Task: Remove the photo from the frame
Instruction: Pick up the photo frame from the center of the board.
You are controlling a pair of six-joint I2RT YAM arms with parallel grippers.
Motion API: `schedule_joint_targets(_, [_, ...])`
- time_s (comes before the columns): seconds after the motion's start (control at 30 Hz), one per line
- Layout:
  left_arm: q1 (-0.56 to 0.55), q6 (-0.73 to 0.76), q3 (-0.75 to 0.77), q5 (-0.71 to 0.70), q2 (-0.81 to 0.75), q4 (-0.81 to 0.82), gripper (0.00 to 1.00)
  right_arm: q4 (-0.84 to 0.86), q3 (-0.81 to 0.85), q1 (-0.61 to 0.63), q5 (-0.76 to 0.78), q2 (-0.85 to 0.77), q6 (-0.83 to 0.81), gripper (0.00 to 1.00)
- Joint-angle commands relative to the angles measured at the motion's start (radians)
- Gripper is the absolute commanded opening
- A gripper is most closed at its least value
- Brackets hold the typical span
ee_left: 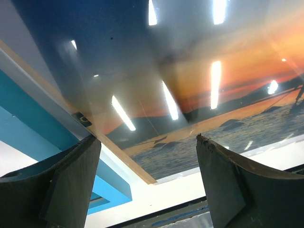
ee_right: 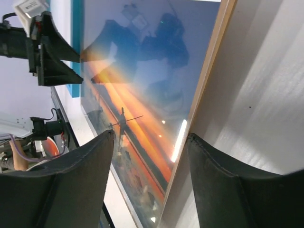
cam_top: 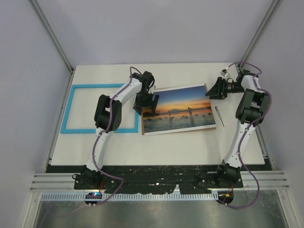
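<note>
Blue frame (cam_top: 80, 129) whole overhead, photo (cam_top: 183, 107) glare-streaked in wrist views

L arm (cam_top: 110, 111) bent at elbow, reaching fwd; L gripper (cam_top: 146, 107) tipped down, jaws wide apart. R arm (cam_top: 249, 107) extended far, wrist turned left; R gripper (cam_top: 214, 89) jaws apart. 2 grippers well apart.

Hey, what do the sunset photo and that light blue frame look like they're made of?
The flat sunset photo looks like a glossy print, or one under a clear sheet: sharp bright reflections streak across it. Its thin tan edge suggests a wood or fibreboard backing; which, I can't tell. The light-blue rectangular frame looks matte, perhaps painted wood or plastic: even colour, no glare.
</note>
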Motion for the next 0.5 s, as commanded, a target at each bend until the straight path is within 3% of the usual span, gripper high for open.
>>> schedule_joint_targets(0.0, [-0.024, -0.009, -0.011, 0.101, -0.001, 0.129, 0.84, -0.148, 0.028, 0.043, -0.282, -0.035, 0.023, 0.63])
schedule_joint_targets(0.17, [-0.024, -0.011, -0.01, 0.107, -0.001, 0.131, 0.84, -0.249, 0.053, 0.042, -0.345, -0.037, -0.055, 0.54])
schedule_joint_targets(0.3, [-0.024, -0.014, -0.008, 0.113, 0.002, 0.134, 0.84, -0.447, 0.117, 0.042, -0.402, -0.021, -0.259, 0.45])
schedule_joint_targets(0.47, [-0.026, -0.018, -0.005, 0.115, 0.003, 0.137, 0.84, -0.454, 0.083, 0.043, -0.379, -0.057, -0.324, 0.42])
